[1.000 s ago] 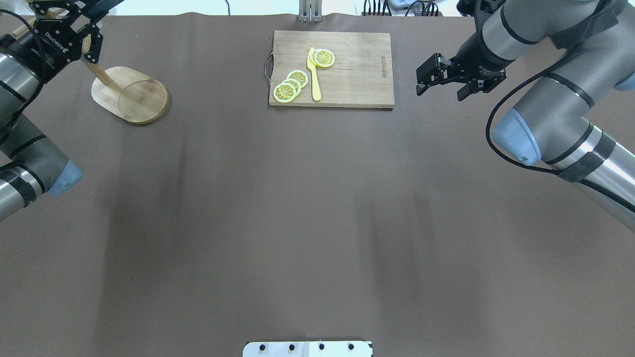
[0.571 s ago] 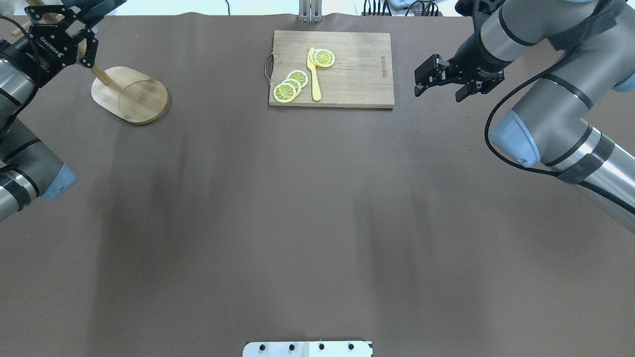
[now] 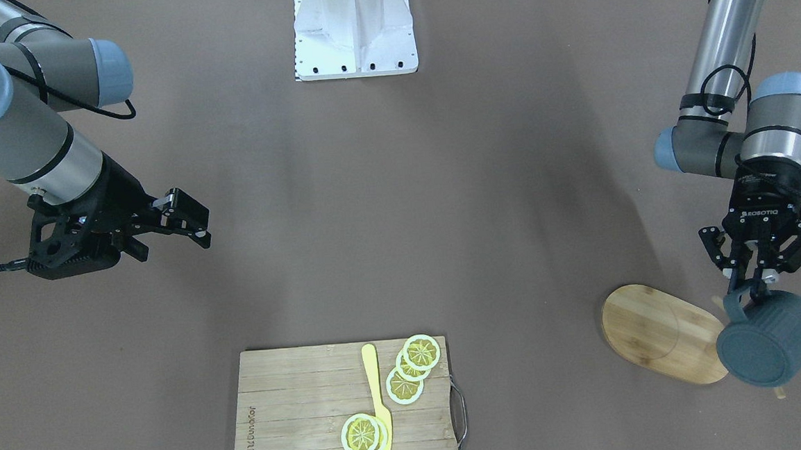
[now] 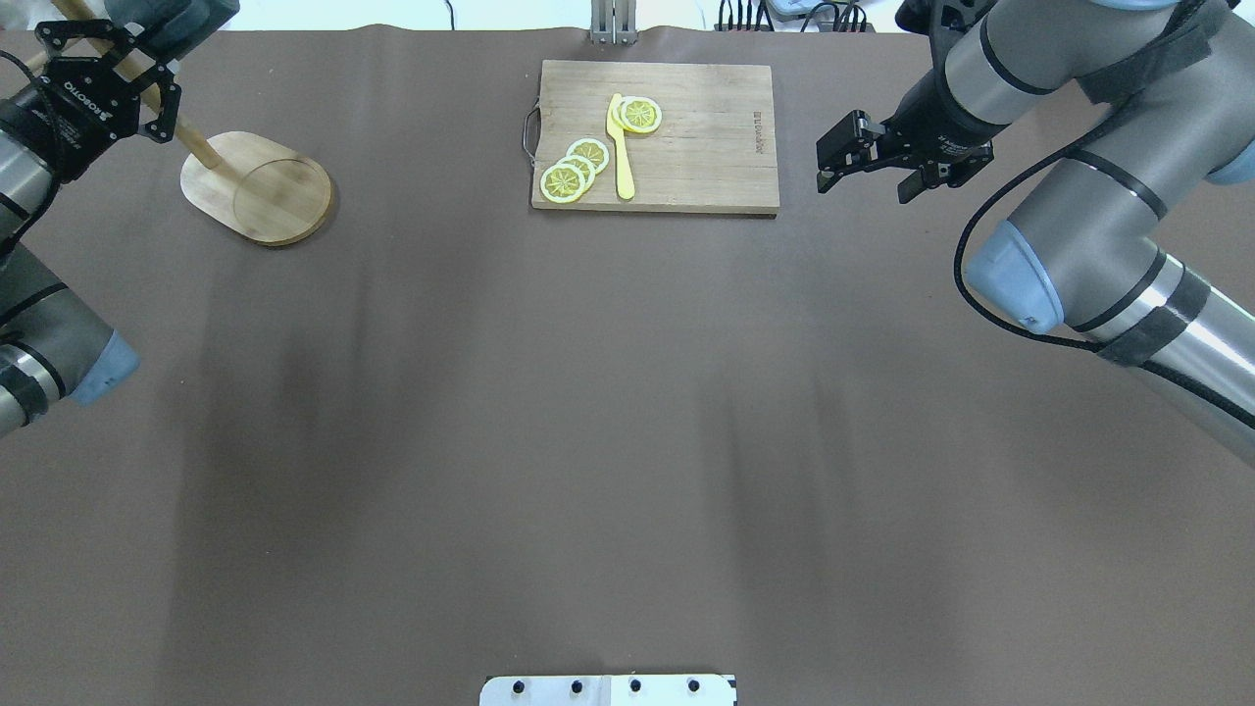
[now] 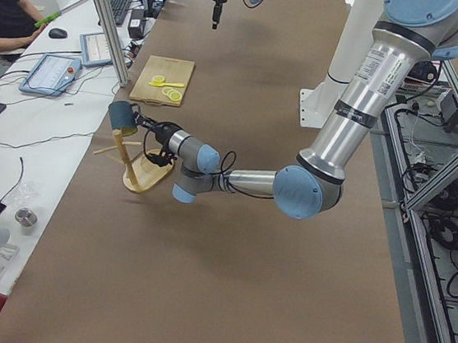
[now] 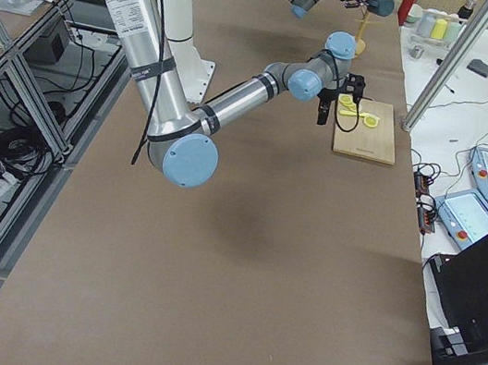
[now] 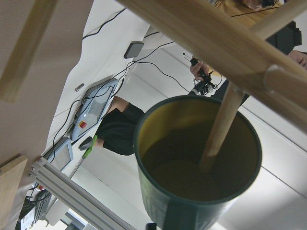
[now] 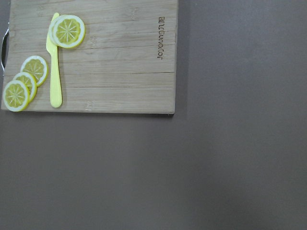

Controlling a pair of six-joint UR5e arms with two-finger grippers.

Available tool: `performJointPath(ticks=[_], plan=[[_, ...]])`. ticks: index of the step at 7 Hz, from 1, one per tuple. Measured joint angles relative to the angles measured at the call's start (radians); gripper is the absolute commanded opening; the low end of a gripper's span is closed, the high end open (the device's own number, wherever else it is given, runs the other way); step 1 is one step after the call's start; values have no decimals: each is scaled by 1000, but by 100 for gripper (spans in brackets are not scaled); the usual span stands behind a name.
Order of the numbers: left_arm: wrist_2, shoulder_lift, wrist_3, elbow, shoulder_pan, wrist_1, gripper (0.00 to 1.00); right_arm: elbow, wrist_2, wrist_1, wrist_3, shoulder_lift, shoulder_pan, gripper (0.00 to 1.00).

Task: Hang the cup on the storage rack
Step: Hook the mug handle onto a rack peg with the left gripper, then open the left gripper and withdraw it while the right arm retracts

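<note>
The dark teal cup (image 3: 773,348) hangs on its side from my left gripper (image 3: 758,290), which is shut on its handle. It is held up beside the top of the wooden storage rack, whose oval base (image 3: 657,331) lies on the table. In the left wrist view the cup's yellowish mouth (image 7: 196,158) faces the rack's post (image 7: 216,33), and a thin peg (image 7: 220,124) reaches into the mouth. The overhead view shows the base (image 4: 265,191) and only an edge of the cup (image 4: 167,15). My right gripper (image 3: 200,223) is open and empty, hovering beside the cutting board.
A bamboo cutting board (image 4: 706,137) with a metal handle lies at the far middle, bearing lemon slices (image 4: 574,167) and a yellow knife (image 4: 620,147). The robot's white base plate (image 3: 355,26) is at the near edge. An operator sits beyond the table's far side.
My left gripper has moved the cup only slightly, beside the rack's post. My right gripper has hardly moved.
</note>
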Motion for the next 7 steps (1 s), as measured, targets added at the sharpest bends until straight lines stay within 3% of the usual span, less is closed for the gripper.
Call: performJointPath(ticks=[1,2,3,4,5,7], plan=[[1,6,-12,0,0,0,0,0,0,0,0,0,-1,100],[2,12,-25,0,-1,0,9,-1,0,0,0,0,-1,100],[6,14,-39,0,0,0,61,-1,0,0,-1,0,-2,100],[14,15,-52,0,0,0,83,0,0,0,0,0,-2,100],[20,17,-57,0,0,1,98,0,0,0,0,0,-2,100],[24,19,-59,1,0,2,98,0,0,0,0,0,-2,100]])
